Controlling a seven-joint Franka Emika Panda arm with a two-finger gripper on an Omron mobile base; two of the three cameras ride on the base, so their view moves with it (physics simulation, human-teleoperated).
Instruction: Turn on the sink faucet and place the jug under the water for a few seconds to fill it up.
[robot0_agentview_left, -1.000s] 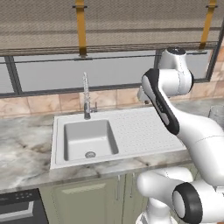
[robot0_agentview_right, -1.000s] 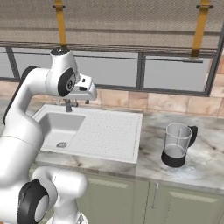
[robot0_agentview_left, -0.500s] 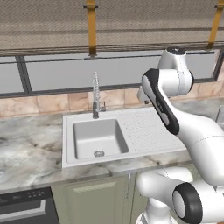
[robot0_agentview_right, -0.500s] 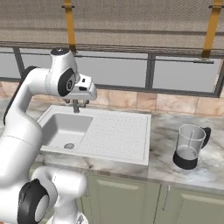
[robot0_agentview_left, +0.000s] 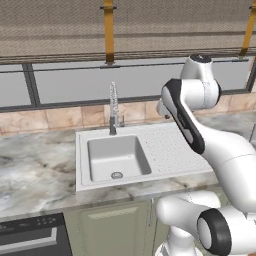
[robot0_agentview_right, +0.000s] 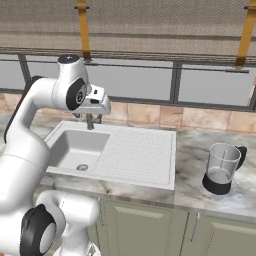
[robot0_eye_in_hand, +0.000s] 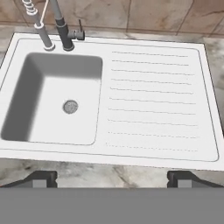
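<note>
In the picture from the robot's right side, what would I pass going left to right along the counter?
The robot arm → the sink basin with the faucet behind it → the dotted drainboard → bare marble counter → the clear jug with its black base.

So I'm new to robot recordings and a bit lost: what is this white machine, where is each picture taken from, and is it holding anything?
It is a white robot arm on a driving base, in a rendered kitchen. Two pictures come from cameras on the base, behind the arm to its left and right. The third comes from a camera on the hand, looking down past the claw, whose two dark tips stand wide apart. It is open and holds nothing. Set into the marble counter is a sink with a basin, a drain and a dotted drainboard. The faucet stands at its back edge; no water is visible. The jug, clear with a black base and handle, stands on the counter beside the drainboard, apart from the arm.
</note>
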